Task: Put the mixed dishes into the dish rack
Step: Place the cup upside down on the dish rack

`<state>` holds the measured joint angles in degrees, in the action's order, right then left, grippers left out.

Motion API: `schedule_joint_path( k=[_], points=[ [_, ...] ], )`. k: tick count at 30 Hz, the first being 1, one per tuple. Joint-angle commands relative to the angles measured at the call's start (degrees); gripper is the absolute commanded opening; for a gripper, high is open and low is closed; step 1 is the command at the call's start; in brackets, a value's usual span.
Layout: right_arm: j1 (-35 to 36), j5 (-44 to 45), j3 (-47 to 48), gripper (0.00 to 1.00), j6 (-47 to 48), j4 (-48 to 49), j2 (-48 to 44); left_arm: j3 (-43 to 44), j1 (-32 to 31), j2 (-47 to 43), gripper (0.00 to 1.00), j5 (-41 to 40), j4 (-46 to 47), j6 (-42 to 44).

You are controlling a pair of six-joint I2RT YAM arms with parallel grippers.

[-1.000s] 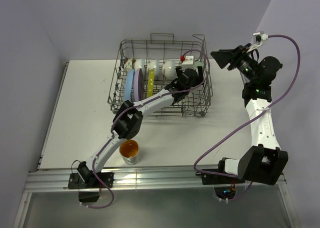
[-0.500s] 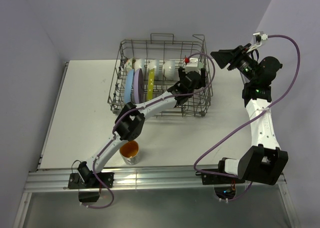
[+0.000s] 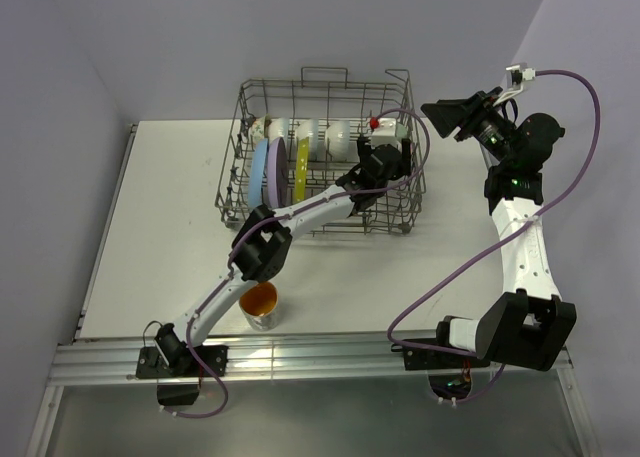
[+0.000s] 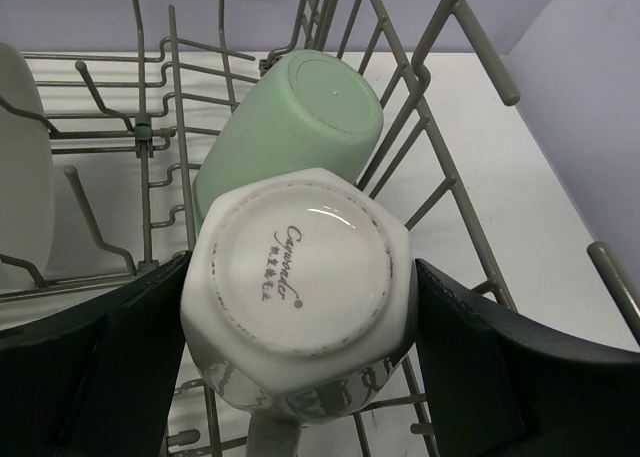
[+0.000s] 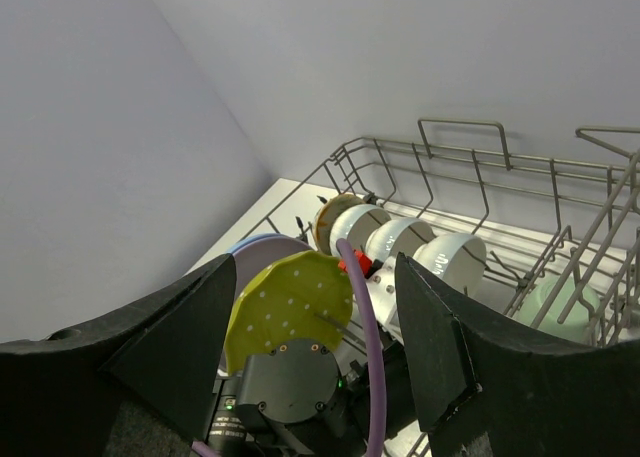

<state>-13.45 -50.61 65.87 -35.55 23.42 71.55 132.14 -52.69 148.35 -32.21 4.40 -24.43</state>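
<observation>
Clamped white mug [image 4: 300, 277] near dish rack [image 4: 478, 39] wall

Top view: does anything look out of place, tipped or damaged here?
Only the orange-lined cup, standing alone near the front of the table, outside the dish rack. Nothing looks spilled or broken.
</observation>
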Motion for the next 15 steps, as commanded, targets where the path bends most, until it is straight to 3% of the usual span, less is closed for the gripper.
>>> schedule_joint_path(
  k=[1,6,15],
  points=[
    [-0.52,-0.45,-0.12,0.72,-0.05,1.45,-0.62,1.19,0.22,-2.81,0.65,0.56,6.4,0.87],
    [-0.43,-0.54,0.05,0.72,0.13,1.45,-0.45,-0.56,0.22,-5.18,0.76,1.62,7.9,0.17],
    [-0.43,-0.72,-0.21,0.72,0.31,1.28,-0.53,-3.11,0.13,-8.69,0.86,3.99,9.39,-1.41]
  ],
)
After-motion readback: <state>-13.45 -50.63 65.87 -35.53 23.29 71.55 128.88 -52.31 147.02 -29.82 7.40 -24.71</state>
